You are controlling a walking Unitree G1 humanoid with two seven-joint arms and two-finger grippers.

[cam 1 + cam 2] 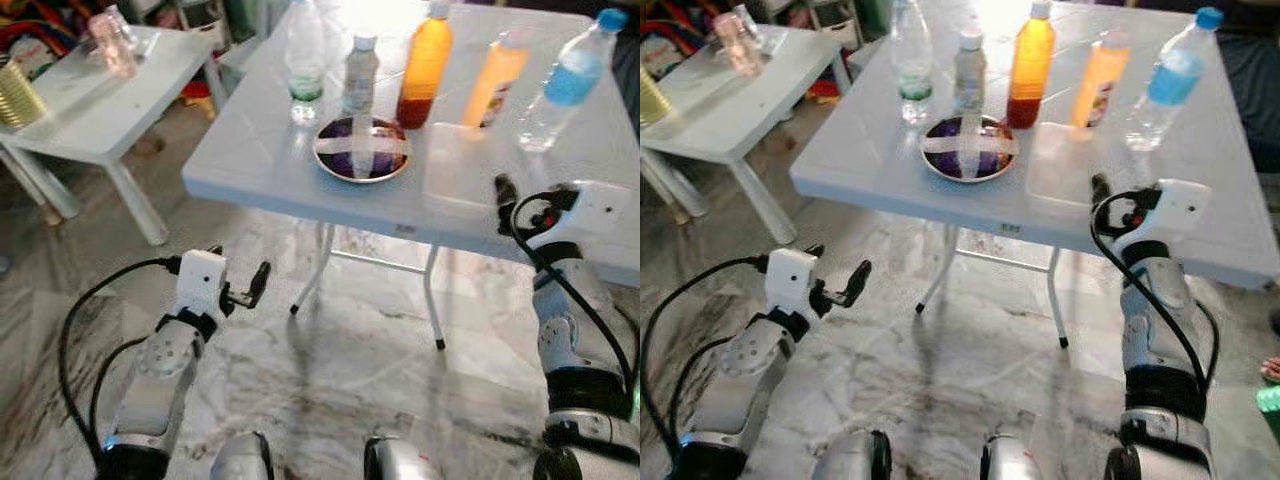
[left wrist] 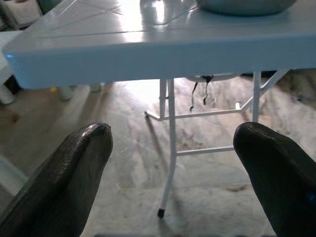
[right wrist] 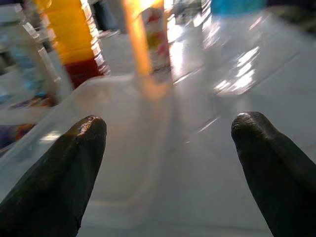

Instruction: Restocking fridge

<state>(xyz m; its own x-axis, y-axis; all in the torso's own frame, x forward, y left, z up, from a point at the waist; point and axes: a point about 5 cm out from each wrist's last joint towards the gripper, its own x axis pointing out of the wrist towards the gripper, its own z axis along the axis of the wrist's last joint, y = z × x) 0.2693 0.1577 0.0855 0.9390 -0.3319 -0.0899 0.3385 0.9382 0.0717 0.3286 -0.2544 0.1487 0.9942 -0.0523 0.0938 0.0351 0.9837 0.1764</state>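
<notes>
Your left gripper (image 1: 258,283): forearm raised below the white folding table (image 1: 250,150), black fingers spread, pointing at its steel legs.

Table items, left to right:
- Clear plastic bottle with green label (image 1: 304,62), upright, 11 o'clock of the bowl.
- Small grey-labelled bottle with white cap (image 1: 360,73), upright, 12 o'clock of the bowl.
- Round metal bowl crossed with white tape (image 1: 361,150), near the front edge.
- Amber juice bottle with dark red base (image 1: 424,65), 1 o'clock of the bowl.
- Clear plastic tray (image 1: 458,168), just right of the bowl.
- Orange drink bottle (image 1: 494,78), behind the tray.
- Blue-capped clear water bottle (image 1: 570,80), upright, far right.

Your right gripper (image 1: 503,195): forearm upright at the table's front edge, fingers spread, empty, over the tray's near corner.
</notes>
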